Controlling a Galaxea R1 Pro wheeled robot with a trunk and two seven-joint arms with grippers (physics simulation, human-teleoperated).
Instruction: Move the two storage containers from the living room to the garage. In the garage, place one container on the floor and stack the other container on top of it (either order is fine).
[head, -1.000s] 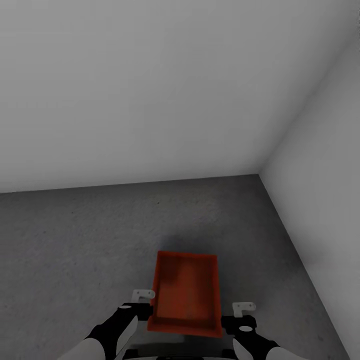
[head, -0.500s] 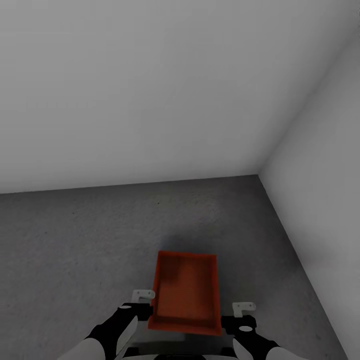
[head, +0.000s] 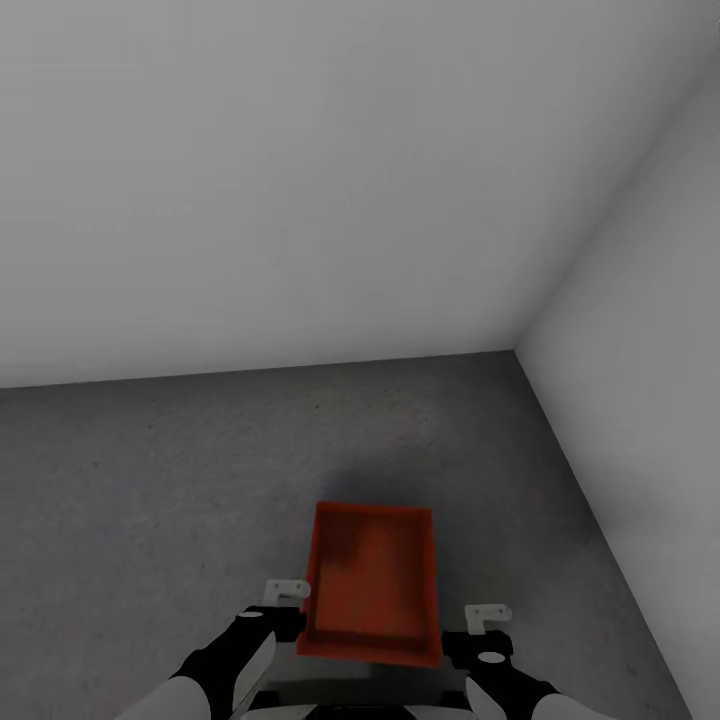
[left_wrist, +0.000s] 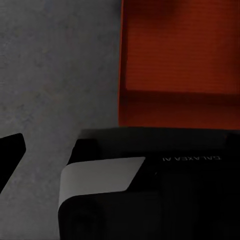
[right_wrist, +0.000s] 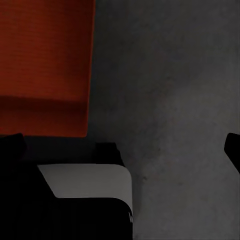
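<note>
Here the storage container (head: 372, 585) (near edge in view) sits between both arms.

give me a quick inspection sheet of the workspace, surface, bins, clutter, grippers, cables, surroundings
surface: dark grey rough concrete floor, bare apart from the bin
job's things: one orange-red open-top bin, empty, between the two arms; whether it rests on the floor or is held up cannot be told
clutter: nothing seen
grippers: left gripper at the bin's left wall, right gripper just off its right side; fingers spread in both wrist views, so both look open
cables: nothing seen
surroundings: plain white-grey walls meeting in a corner ahead on the right
</note>
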